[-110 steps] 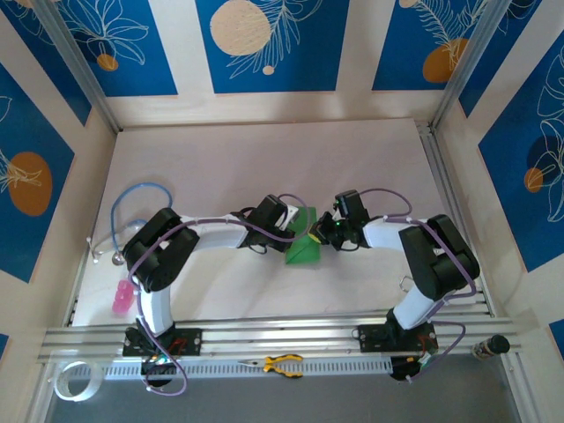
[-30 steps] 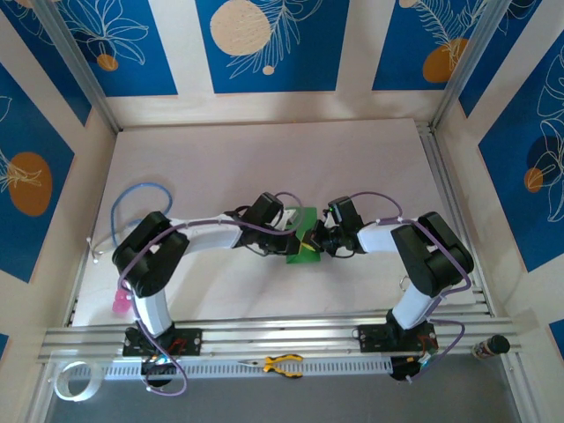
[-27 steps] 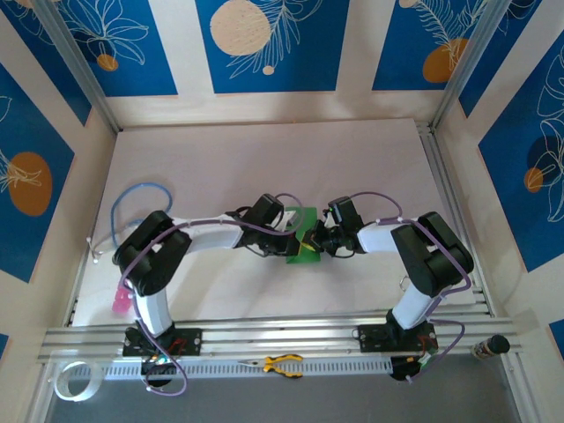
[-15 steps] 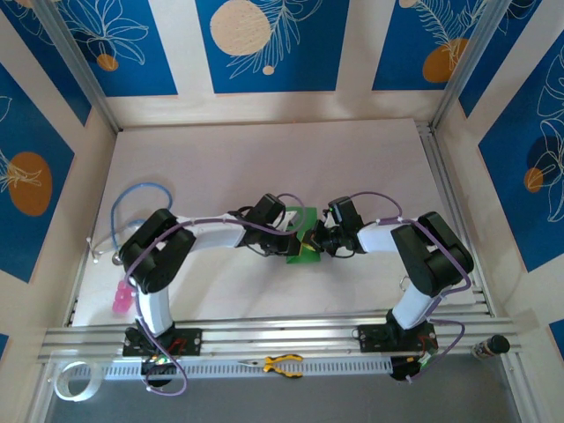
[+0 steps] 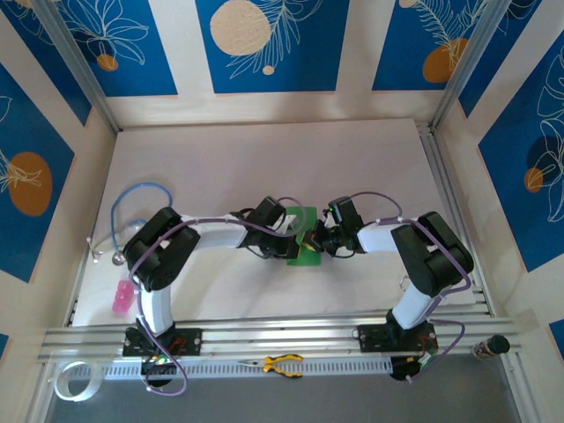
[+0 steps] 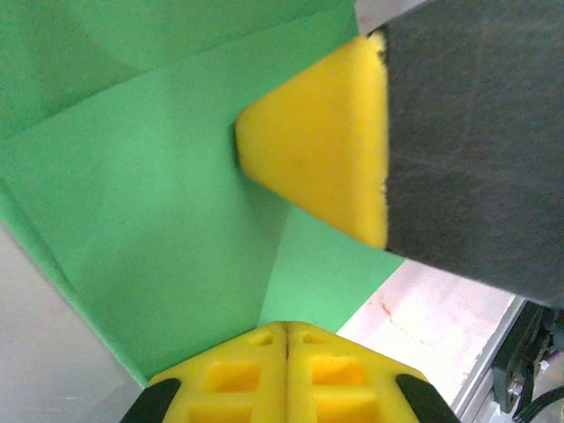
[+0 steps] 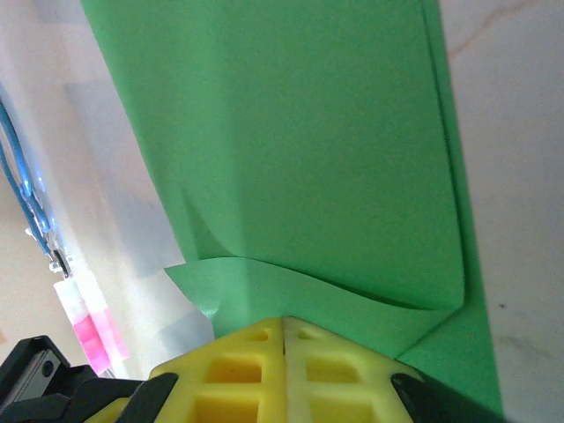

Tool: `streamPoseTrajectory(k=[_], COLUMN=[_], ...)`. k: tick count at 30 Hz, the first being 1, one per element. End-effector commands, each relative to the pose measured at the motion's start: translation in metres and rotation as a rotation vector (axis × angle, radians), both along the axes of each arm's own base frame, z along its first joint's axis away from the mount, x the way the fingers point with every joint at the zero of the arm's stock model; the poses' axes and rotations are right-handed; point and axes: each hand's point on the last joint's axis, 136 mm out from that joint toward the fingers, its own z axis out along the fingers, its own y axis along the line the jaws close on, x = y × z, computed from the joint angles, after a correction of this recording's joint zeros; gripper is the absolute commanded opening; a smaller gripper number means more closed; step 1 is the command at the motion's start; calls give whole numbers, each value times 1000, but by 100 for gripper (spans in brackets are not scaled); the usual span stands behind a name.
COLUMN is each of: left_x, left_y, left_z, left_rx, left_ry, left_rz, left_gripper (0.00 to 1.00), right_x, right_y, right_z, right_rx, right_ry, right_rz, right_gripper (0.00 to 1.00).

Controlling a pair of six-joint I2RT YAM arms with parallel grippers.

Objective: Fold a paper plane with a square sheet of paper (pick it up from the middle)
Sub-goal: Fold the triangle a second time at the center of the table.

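Note:
The square sheet of paper (image 5: 307,256), bright green and partly folded, lies mid-table between both grippers. My left gripper (image 5: 291,238) is shut, its yellow tips (image 6: 286,328) resting on the paper (image 6: 150,176) at a crease. Just ahead of them in the left wrist view is a yellow finger (image 6: 326,150) of the right gripper, touching the sheet. My right gripper (image 5: 315,238) is shut (image 7: 284,322) on a curled flap (image 7: 291,295) that bends over the rest of the paper (image 7: 291,132). No finished dart shape is visible.
A pink object (image 5: 122,298) and a blue cable (image 5: 132,198) lie at the left. Yellow-handled pliers (image 5: 282,363) and a tape roll (image 5: 72,379) sit below the front aluminium rail (image 5: 264,335). White table spreads behind the arms.
Over 3.7 s both grippers have stayed at the paper, one on either side. In the last second the left elbow has shifted slightly; the paper has barely moved.

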Motion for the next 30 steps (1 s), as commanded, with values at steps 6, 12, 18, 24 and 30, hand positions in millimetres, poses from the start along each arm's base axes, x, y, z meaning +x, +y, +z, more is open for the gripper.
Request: streamPoseTrajectory(k=[6, 12, 18, 24, 30], left_x=[-13, -21, -33, -42, -45], left_y=[16, 22, 29, 32, 27], left_z=[-18, -22, -23, -18, -1], left_rx=[70, 85, 81, 67, 19], left_ry=[20, 36, 65, 95, 102], left_rz=[-22, -21, -6, -3, -19], left_gripper=[1, 1, 1, 2, 4], right_x=[-24, -24, -24, -24, -24], right_y=[-23, -24, -24, -24, -23], right_z=[-36, -37, -38, -39, -38], right_rx=[-114, -114, -117, -118, -113], right_ry=[123, 127, 131, 131, 131], right_rz=[-22, -20, -21, -18, -16], right_gripper=[0, 0, 0, 0, 0])
